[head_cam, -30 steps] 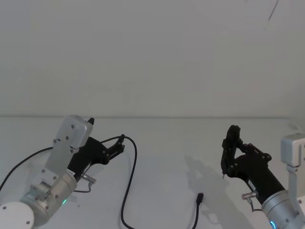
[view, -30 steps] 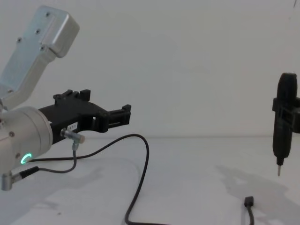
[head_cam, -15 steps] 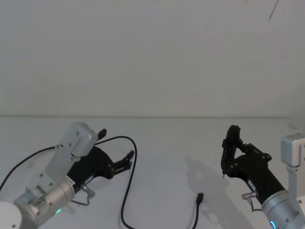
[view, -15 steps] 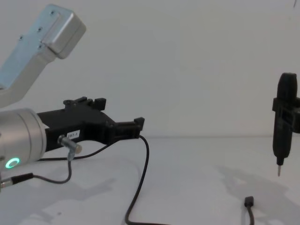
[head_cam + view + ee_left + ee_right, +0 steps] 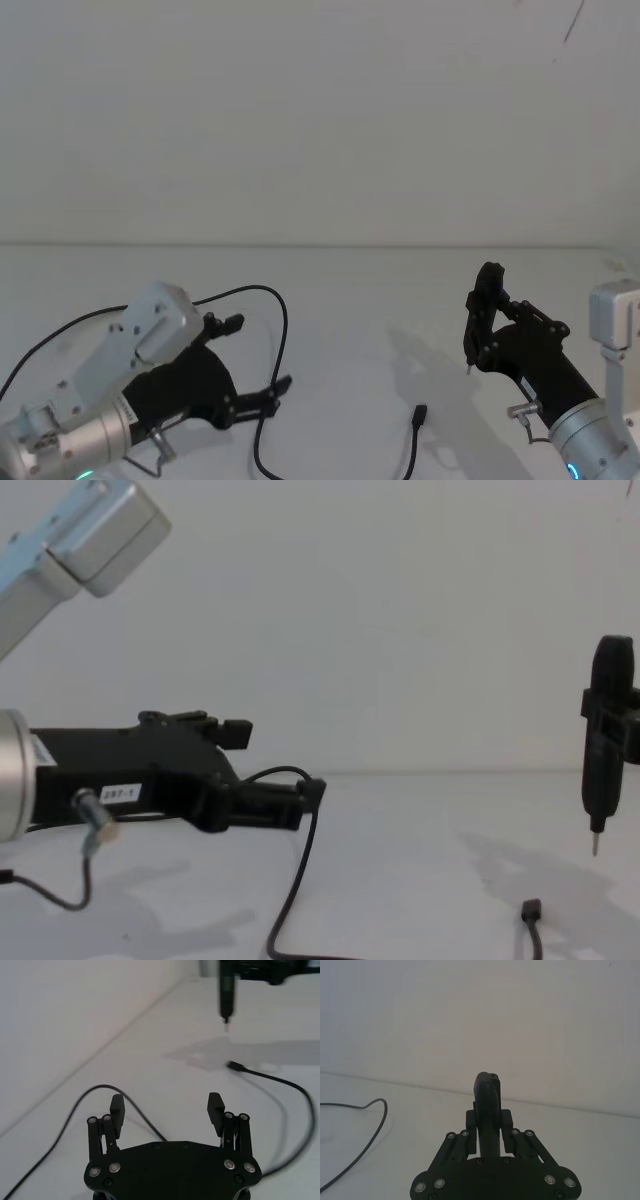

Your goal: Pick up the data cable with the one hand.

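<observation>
my left pincer (image 5: pixel 258 352) is still well above the surface (image 5: pixel 360 300), fingers spread wide but not yet astride the data cable (image 5: pixel 285 325) lying there, so moving down to it looks next, while my right pincer (image 5: pixel 497 318) idles clamped on its pen tool (image 5: pixel 600 780).

surface: white table (image 5: pixel 350 300); on it: black data cable (image 5: pixel 286 325), loosely curved

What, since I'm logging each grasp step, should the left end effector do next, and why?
Probably lower the left end effector: its open fingers appear to be still above the data cable, not yet gripped. The right end effector holds a pen-like tool at the right.
</observation>
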Controlling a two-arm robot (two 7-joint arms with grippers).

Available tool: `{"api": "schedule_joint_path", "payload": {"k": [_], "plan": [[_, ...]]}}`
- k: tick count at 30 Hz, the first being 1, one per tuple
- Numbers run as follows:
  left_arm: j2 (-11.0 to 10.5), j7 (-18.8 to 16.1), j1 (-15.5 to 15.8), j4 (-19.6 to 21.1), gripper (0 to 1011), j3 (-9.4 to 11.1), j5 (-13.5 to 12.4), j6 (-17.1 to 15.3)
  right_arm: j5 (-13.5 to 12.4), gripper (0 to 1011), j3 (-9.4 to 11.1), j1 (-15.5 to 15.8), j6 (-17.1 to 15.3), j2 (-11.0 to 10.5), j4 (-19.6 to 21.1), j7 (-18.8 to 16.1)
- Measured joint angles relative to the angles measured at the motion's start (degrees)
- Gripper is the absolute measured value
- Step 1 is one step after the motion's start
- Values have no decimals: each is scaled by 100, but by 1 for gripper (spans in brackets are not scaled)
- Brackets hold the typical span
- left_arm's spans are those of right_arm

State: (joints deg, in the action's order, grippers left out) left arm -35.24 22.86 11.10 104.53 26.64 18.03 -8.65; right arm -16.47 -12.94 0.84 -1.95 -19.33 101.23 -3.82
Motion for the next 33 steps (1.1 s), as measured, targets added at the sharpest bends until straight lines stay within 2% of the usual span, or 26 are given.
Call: {"api": "schedule_joint_path", "payload": {"k": [5, 8, 15, 24, 33], "plan": [[-297, 430, -17, 232, 1001, 19, 112, -132, 0, 284, 0, 0, 0, 0, 0, 0], [-403, 605, -12, 312, 1001, 48, 154, -187, 0, 284, 0, 0, 0, 0, 0, 0], [-691, 1187, 135, 537, 1001, 257, 221, -404, 0, 284, 0, 0, 0, 0, 0, 0], [-810, 1423, 360, 727, 1001, 566, 3, -766, 0, 284, 0, 0, 0, 0, 0, 0], [-728, 1413, 532, 798, 1001, 848, -292, -1164, 0, 284, 0, 0, 1, 0, 0, 0]]}}
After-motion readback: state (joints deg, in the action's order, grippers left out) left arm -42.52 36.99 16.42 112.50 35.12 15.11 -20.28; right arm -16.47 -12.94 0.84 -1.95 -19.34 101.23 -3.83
